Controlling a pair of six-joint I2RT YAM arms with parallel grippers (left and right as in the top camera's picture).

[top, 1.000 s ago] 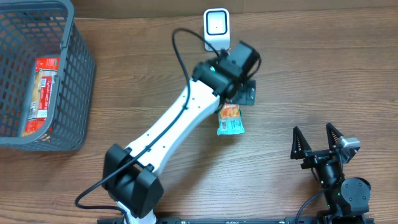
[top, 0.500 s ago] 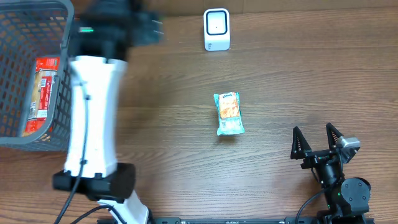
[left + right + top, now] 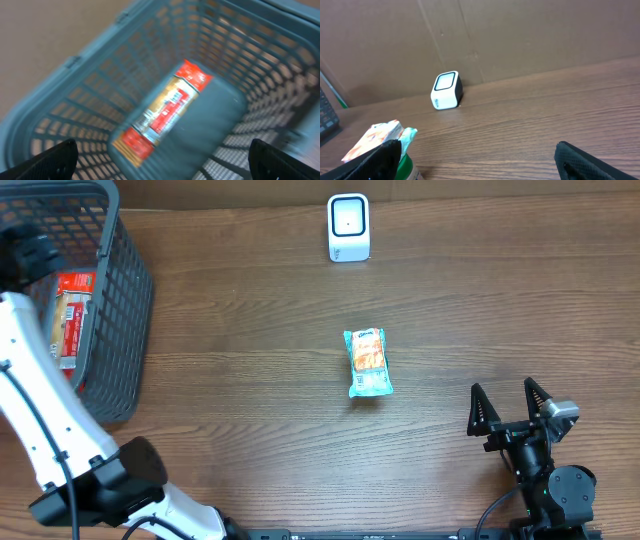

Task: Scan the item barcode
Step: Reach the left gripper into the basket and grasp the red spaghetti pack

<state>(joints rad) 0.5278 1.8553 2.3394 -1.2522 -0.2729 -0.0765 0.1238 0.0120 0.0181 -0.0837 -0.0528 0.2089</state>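
Brown wood-grain table (image 3: 230, 330) runs under both arms, with cardboard behind it. We see the left gripper (image 3: 167, 162) hanging over the grey basket (image 3: 125, 300), its fingers spread wide and empty; a red packet (image 3: 162, 112) lies on the basket floor, ahead of them and between them. Our right gripper (image 3: 504, 392) rests with fingers equally wide apart, holding nothing. The orange-and-teal snack packet (image 3: 368, 362) lies on top of a green round object on the table ahead of the right fingers and to their left, well apart from them, and the white scanner (image 3: 348, 226) stands farther ahead, beyond the packet
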